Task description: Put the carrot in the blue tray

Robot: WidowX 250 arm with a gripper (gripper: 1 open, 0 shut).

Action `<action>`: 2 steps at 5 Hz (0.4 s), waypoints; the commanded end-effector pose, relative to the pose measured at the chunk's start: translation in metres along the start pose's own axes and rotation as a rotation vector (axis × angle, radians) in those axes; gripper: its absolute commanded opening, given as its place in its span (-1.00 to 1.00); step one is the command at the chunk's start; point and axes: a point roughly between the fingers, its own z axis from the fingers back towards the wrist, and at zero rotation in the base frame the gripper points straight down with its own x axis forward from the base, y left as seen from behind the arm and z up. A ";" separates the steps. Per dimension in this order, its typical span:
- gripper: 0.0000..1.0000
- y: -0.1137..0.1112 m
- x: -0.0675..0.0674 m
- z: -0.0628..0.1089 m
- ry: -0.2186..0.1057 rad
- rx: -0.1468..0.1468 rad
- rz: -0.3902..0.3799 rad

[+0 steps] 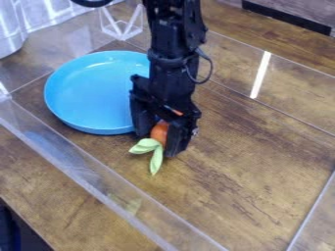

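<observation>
**woodshop_dan:** One carrot [159,131], one blue tray [85,90], one gripper [163,130] — that's the whole cast on the table [249,176], right? Where's the carrot sitting exactly?

**servo_kate:** Yep, one of each. The carrot lies on the table just beside the tray's near-right rim, not in it. Its orange body is down between the gripper's two fingers and the pale green leaves [147,151] stick out toward the near-left. The gripper points straight down over it, jaws spread wide, nothing clamped yet.

**woodshop_dan:** So the step in hand is the grab?

**servo_kate:** Looks like it to me. I'd say do it well by closing on the fat orange part, not the leaves, since those look floppy and would probably slip. Keep the fingers low so they catch the body's middle, squeeze gently, then lift straight up before swinging left and far over the rim. The tray is so close that a sideways drag could bump the rim and shove the dish.

**woodshop_dan:** And the drop?

**servo_kate:** Anywhere over the blue floor, it's wide and bare.
</observation>
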 end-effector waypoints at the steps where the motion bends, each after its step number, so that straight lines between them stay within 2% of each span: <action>1: 1.00 0.001 0.009 0.009 -0.050 0.010 -0.002; 2: 1.00 0.002 0.012 0.006 -0.050 0.013 -0.001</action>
